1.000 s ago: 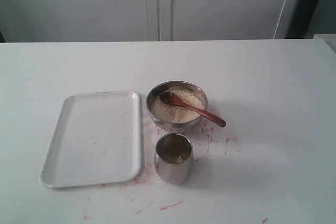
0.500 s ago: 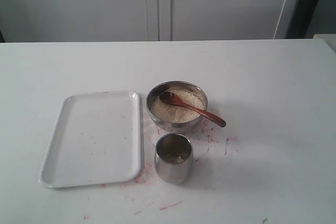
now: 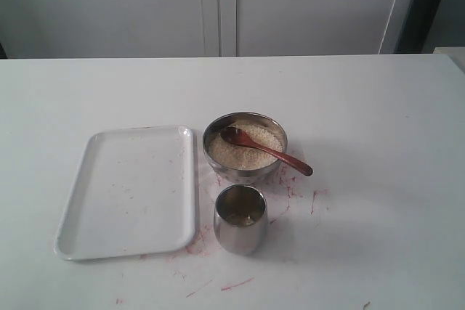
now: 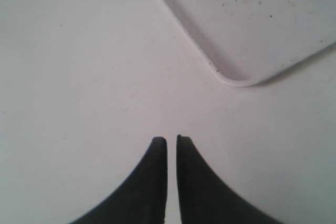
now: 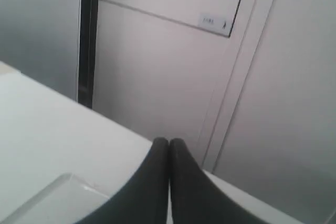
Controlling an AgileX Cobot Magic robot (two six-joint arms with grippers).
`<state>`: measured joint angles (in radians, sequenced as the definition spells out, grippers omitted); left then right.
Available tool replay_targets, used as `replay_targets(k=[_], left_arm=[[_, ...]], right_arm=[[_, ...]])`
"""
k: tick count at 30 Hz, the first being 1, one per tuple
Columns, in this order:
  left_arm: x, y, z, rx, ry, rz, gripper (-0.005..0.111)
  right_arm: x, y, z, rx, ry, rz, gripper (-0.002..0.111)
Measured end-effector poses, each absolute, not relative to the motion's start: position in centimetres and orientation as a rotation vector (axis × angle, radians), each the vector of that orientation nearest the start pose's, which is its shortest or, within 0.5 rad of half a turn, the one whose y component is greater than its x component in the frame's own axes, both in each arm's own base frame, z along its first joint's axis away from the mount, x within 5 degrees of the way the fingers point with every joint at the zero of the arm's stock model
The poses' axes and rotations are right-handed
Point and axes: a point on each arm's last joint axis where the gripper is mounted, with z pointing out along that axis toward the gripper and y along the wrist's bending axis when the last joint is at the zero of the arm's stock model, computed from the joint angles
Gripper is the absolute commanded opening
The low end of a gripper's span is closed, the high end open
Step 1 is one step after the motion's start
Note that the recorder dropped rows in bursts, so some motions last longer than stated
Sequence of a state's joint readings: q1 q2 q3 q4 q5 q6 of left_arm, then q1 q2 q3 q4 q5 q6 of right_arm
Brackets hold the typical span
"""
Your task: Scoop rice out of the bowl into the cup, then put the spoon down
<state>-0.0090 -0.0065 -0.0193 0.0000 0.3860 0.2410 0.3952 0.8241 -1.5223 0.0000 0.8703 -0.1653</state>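
Exterior view: bowl near mid-table, rice filling it close to the rim. Spoon lay with its head on the rice and its handle slanting out over the rim to the right, the free end hanging just above the table. Cup stood upright just in front of the bowl, apart from it; whether any grains lay in it I could not tell (the steel throws reflections). White tray to the left of both, bare. Red smears on the table around the cup and bowl.

Left claw – fingers drawn together to a thin slit, nothing between them, hanging over bare table near a tray corner. Right claw – fingers pressed together, empty, pointed toward the cabinet doors behind the table. Neither showed in the exterior view, so both were well away from the bowl.

Judgement: scooping not yet begun. The spoon looks light, stiff and smooth – a slim handle that could roll or twist in a loose pinch. Best hold is probably the overhanging part of the handle, beyond the rim, gripped across its width. Rice is loose and will spill if the head tips. Bowl and cup are likely light and may slide when nudged
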Motion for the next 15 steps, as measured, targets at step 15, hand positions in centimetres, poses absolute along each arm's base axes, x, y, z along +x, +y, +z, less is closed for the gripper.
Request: replay_targets(k=[15], left_arm=[[5.2, 0.0, 18.5, 0.230, 1.832, 0.162, 0.014]], right_arm=[[16.8, 7.7, 48.5, -0.743, 2.022, 0.144, 0.000]])
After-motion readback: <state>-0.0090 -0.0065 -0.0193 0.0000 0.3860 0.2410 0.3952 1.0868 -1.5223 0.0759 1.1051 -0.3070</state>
